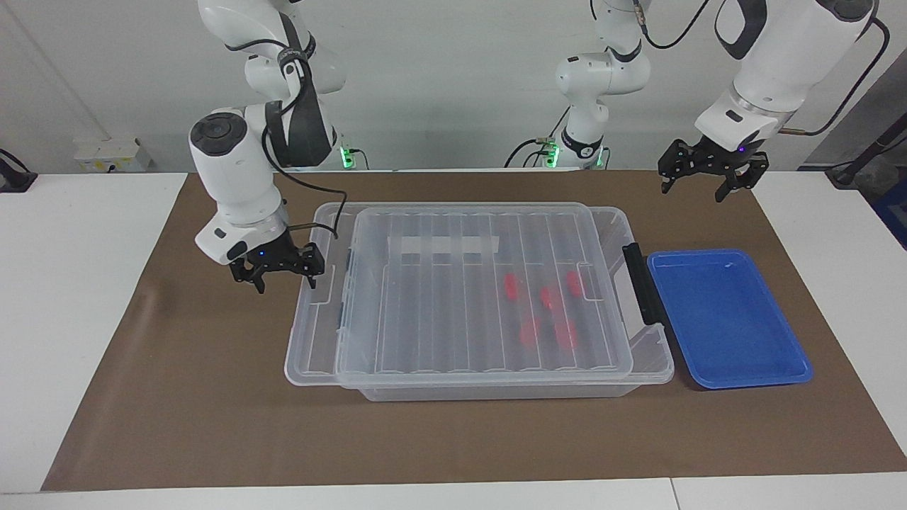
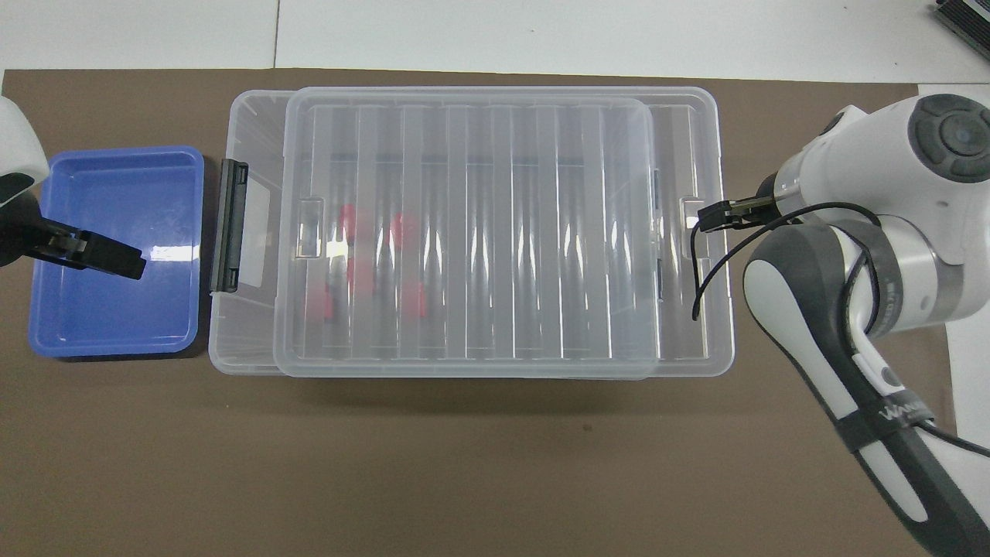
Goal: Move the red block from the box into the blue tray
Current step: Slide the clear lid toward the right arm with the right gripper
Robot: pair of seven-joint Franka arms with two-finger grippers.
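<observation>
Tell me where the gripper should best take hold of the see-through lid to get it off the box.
Probably the lid is best gripped by the small tab on its short edge at the right arm's end, where it overhangs the box. Come from that end, where the right gripper is now. The lid is wide and flat, so little else fits between the fingers.

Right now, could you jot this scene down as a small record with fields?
box: clear bin on the brown mat
lid: slid partway off, toward the right arm's end
red blocks: five, inside the box under the lid
blue tray: empty, beside the box's black handle
right claw: open, at the lid's end
left claw: open, waiting above the mat
</observation>
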